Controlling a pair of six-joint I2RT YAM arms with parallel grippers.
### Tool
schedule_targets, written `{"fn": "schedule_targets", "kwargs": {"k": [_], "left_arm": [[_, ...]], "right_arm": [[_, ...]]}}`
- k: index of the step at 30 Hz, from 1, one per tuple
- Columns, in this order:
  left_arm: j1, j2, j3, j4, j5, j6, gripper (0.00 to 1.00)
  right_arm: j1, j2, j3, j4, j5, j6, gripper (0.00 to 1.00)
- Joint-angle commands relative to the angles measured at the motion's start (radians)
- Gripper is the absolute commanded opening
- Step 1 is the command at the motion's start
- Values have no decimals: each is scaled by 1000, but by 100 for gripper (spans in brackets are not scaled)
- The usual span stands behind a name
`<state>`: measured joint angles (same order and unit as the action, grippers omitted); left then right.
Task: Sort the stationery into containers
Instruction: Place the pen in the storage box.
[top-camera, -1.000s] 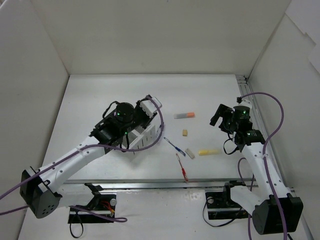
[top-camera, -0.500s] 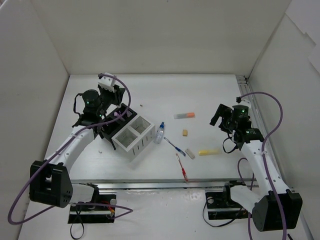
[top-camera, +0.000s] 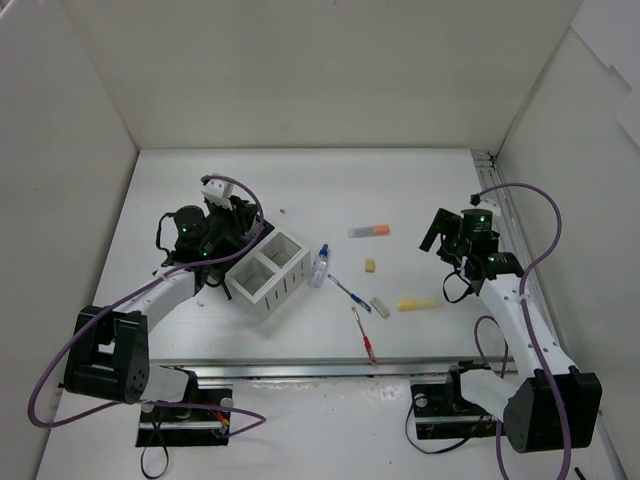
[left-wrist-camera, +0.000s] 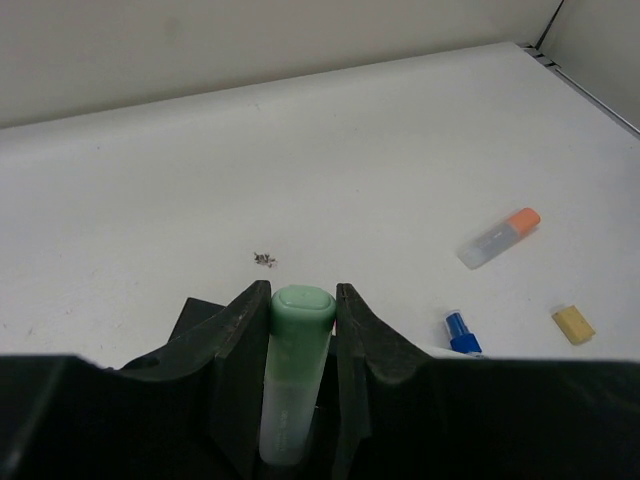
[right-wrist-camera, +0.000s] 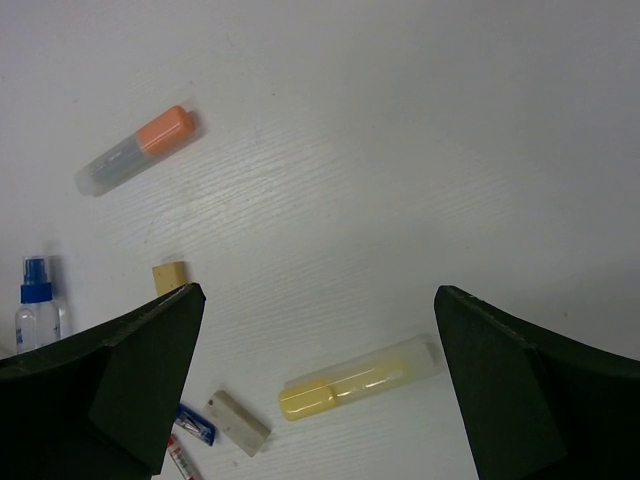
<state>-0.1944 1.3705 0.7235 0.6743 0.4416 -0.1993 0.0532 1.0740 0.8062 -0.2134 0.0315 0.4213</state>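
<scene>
My left gripper (left-wrist-camera: 303, 300) is shut on a green highlighter (left-wrist-camera: 292, 375), cap pointing forward. From above, that gripper (top-camera: 238, 222) hovers just behind the left end of the white slatted box (top-camera: 268, 272); the black box is hidden under the arm. My right gripper (right-wrist-camera: 315, 295) stands wide open above the yellow highlighter (right-wrist-camera: 360, 378), nothing between its fingers. On the table lie an orange highlighter (top-camera: 369, 231), a clear blue-capped bottle (top-camera: 319, 266), two beige erasers (top-camera: 371, 265) (top-camera: 380, 306), a blue pen (top-camera: 348, 292) and a red pen (top-camera: 364, 335).
White walls close in the table at the left, back and right. A metal rail (top-camera: 495, 190) runs along the right side near my right arm. Small dark crumbs (left-wrist-camera: 264, 259) lie on the table ahead of my left gripper.
My left arm swung left off the white box with the green highlighter, uncovering the bottle, then eased back toward the box's left end. The right arm barely moved.
</scene>
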Motion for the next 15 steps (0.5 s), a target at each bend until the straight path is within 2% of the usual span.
{"fn": "schedule_targets", "kwargs": {"k": [1,2,5,8,11,15], "left_arm": [[1,-47,-4,150,-6,-48,20],[1,-56,-10,140,-17,-58,27],[1,-86,-29,114,-50,-71,32],[1,-125,-44,105,-60,-72,41],[1,-178,-35,53,-52,-60,63],[1,-290,-32,-40,-61,-48,83]], "right_arm": [[20,29,54,45,47,-1,98],[25,38,62,48,62,-1,98],[89,75,86,66,123,-1,98],[132,147,131,80,139,49,98],[174,240,180,86,186,169,98],[212,343,244,120,255,333,98]]}}
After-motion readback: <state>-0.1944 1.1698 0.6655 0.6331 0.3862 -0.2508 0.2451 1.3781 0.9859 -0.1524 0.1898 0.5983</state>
